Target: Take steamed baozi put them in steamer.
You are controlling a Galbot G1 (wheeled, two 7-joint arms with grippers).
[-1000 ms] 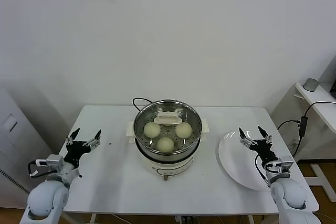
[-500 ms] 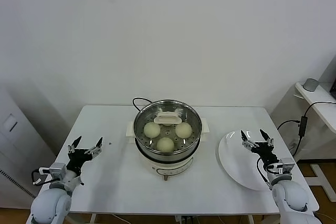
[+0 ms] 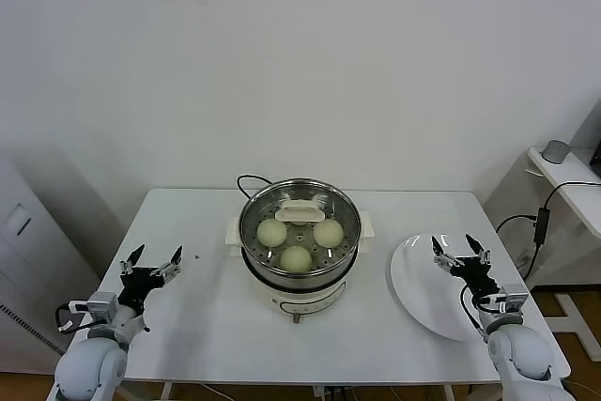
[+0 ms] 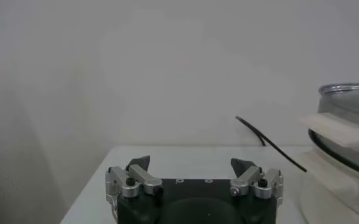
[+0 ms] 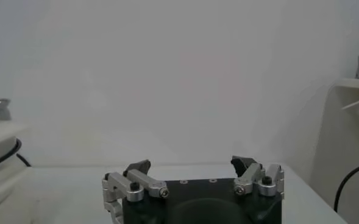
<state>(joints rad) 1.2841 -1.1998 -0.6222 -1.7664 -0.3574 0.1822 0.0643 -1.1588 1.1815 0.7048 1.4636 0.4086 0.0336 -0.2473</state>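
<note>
Baozi [image 3: 296,257], three in plain sight and a fourth partly hidden under a white handle, sit inside the steamer [image 3: 300,281] at mid-desk [image 3: 207,316]. Left of the steamer, well apart, the left claw [image 3: 151,262] hangs wide and empty over the desk. Right of the steamer, the right claw [image 3: 460,253] hangs wide and empty above the bare plate [image 3: 423,298].
</note>
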